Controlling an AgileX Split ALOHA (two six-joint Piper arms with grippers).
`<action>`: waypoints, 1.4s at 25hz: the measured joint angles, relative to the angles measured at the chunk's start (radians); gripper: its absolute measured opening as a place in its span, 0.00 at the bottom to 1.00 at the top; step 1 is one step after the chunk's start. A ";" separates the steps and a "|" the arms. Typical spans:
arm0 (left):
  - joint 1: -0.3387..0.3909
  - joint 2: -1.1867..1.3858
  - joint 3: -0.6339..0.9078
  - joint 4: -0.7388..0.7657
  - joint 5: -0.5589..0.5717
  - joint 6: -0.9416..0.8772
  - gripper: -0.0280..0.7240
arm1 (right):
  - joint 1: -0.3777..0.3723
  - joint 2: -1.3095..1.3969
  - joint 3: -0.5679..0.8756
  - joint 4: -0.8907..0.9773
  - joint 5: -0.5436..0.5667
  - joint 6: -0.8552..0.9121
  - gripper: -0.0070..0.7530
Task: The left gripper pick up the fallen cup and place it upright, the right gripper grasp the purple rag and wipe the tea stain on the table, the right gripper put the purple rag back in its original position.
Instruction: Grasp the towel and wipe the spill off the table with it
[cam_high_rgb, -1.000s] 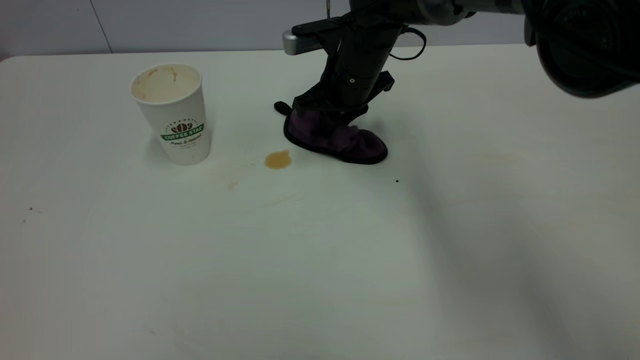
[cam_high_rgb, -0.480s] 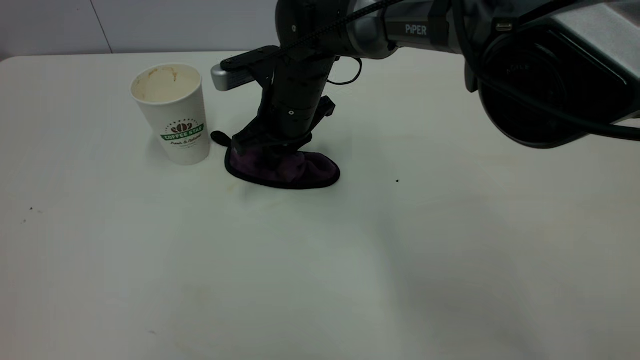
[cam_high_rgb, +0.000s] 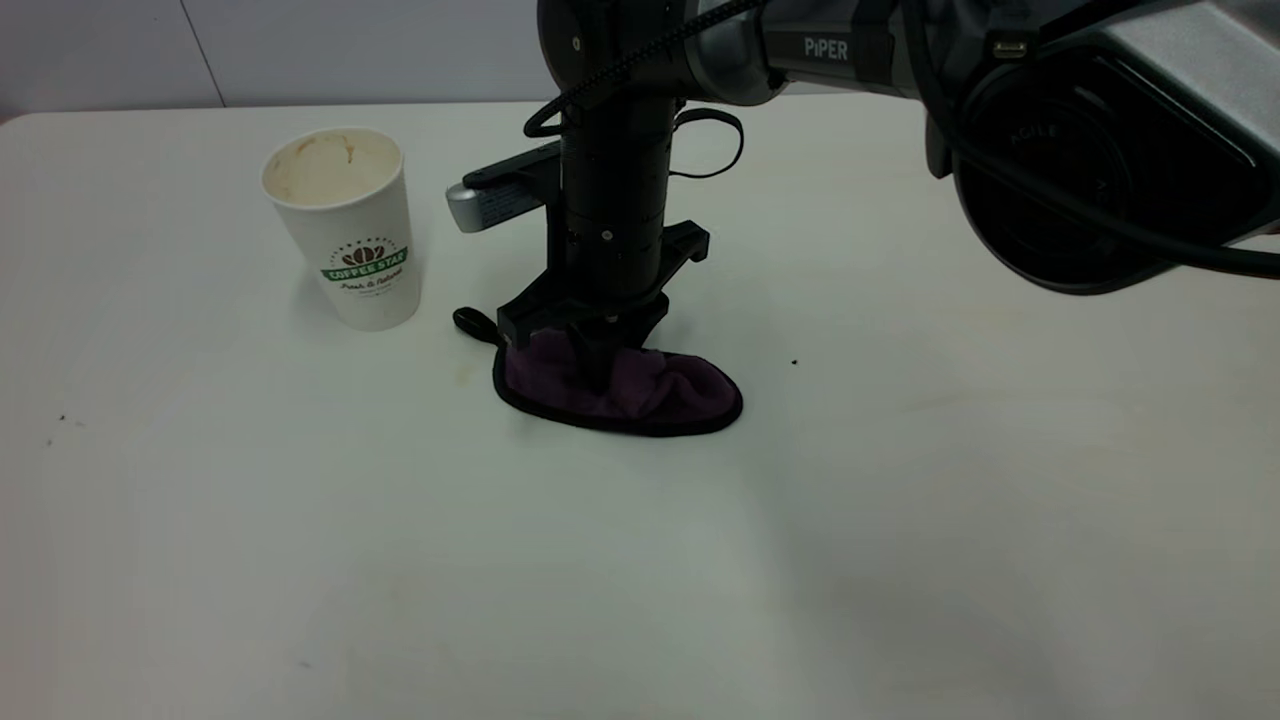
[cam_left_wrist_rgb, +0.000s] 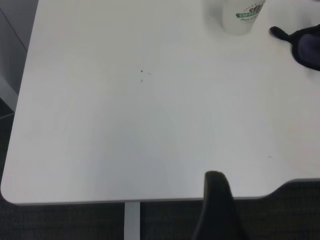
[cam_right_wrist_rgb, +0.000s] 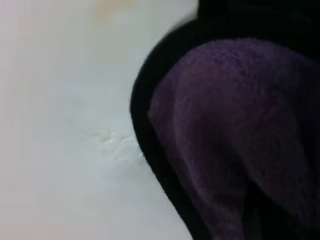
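The cup (cam_high_rgb: 345, 230) stands upright on the table (cam_high_rgb: 300, 550) at the back left; it also shows in the left wrist view (cam_left_wrist_rgb: 242, 17). My right gripper (cam_high_rgb: 590, 360) points straight down, shut on the purple rag (cam_high_rgb: 640, 395), and presses it on the table to the right of the cup. The rag fills the right wrist view (cam_right_wrist_rgb: 235, 130) and shows in the left wrist view (cam_left_wrist_rgb: 307, 47). The round tea stain does not show; only a faint pale smear (cam_high_rgb: 463, 374) lies left of the rag. My left gripper (cam_left_wrist_rgb: 217, 210) hangs by the table's edge, far from the cup.
A tiny black speck (cam_high_rgb: 795, 362) lies right of the rag. More specks (cam_high_rgb: 62, 418) lie at the far left. The right arm's big joint (cam_high_rgb: 1090, 150) hangs over the table's back right. The table's front half is bare white surface.
My right gripper dragged the rag left over the tan blot, then toward the front. The blot showed 1.0 s ago and no longer shows. The cup has not moved.
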 joint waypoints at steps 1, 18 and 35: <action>0.000 0.000 0.000 0.000 0.000 0.000 0.75 | 0.003 0.000 -0.001 0.011 0.009 -0.009 0.14; 0.000 0.000 0.000 0.000 0.000 0.000 0.75 | 0.048 0.005 -0.004 -0.101 -0.183 0.095 0.14; 0.000 0.000 0.000 0.000 0.000 0.001 0.75 | -0.385 0.002 -0.014 -0.226 0.000 0.218 0.14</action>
